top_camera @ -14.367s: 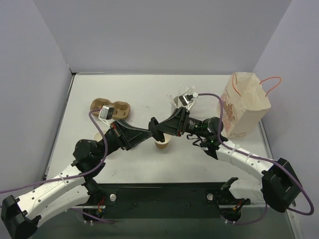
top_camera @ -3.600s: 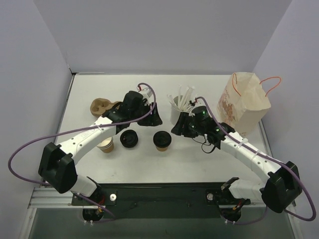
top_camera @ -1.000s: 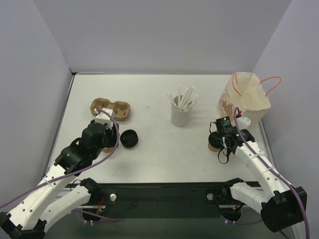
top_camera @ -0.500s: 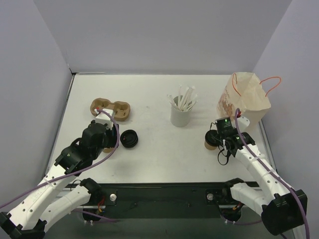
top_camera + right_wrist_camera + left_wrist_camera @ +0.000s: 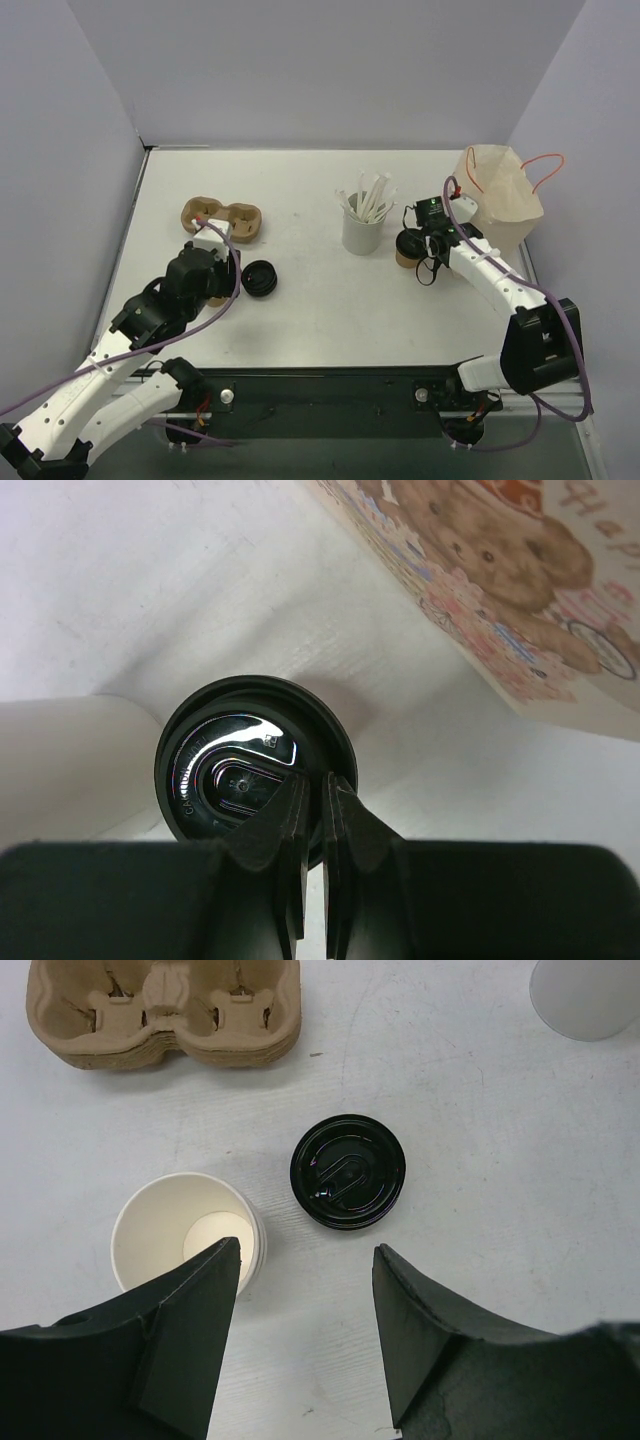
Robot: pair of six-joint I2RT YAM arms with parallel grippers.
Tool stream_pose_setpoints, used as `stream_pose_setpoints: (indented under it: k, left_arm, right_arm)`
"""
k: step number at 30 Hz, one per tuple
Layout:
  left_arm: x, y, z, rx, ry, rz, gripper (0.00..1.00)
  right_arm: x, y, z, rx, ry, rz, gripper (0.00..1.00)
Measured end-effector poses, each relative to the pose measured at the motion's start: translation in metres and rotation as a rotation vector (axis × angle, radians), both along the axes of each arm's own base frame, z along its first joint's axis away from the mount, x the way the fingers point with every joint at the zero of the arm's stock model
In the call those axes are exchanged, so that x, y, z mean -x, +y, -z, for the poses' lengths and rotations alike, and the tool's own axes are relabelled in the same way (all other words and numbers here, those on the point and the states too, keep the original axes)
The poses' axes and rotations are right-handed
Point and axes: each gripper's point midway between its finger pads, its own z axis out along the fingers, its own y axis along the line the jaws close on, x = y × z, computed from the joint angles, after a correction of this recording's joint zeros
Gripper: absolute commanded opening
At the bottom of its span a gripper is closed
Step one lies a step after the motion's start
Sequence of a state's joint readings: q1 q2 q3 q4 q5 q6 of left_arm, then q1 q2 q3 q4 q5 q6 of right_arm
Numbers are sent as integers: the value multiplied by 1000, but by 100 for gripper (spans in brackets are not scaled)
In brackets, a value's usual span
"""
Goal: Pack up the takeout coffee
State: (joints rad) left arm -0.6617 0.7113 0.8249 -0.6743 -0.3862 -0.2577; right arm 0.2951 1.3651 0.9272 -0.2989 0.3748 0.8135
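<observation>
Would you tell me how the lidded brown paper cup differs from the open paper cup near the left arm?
The small brown kraft-paper cup wears a round black plastic lid; the tan paper cup is open, showing its white inside. The right tool grips the lidded cup by its lid beside the printed paper bag; the open cup stands free. Both are paper cups.

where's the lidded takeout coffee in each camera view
top external: takeout coffee right of centre, between the stirrer cup and the paper bag
left wrist: not in it; only a loose black lid
right wrist: centre, lid up, the right claw shut at its rim
shared landmark: the paper bag, right of the cup in top external, upper right in right wrist
</observation>
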Motion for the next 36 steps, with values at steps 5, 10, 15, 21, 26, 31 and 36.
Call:
stream_pose_setpoints:
  k: [5,10,15,21,26,31,36]
  left_arm:
    - [1,-2,0,-3,-1,7,65]
    - [1,-4,2,-8,4,14,65]
    - [2,-8,3,-13,9,31,65]
    - [4,-11,3,-19,8,48,65]
    - [5,-13,3,-21,6,60,65]
    - [6,-13,2,-19,2,62,65]
    - [6,-13,2,-21,1,68,65]
  right_arm:
    - [-17,4,-1,-9,-10,-1,12]
    - [-21,8,0,-19,-7,-18,27]
    - [-20,8,-12,2,18,-60,37]
    - [-31,12,-61,26,-41,-152,36]
    - [-24,34,-113,4,-104,-379,40]
    - [-3,40,-189,51,-251,-561,48]
    - [14,12,-260,209,-403,-566,83]
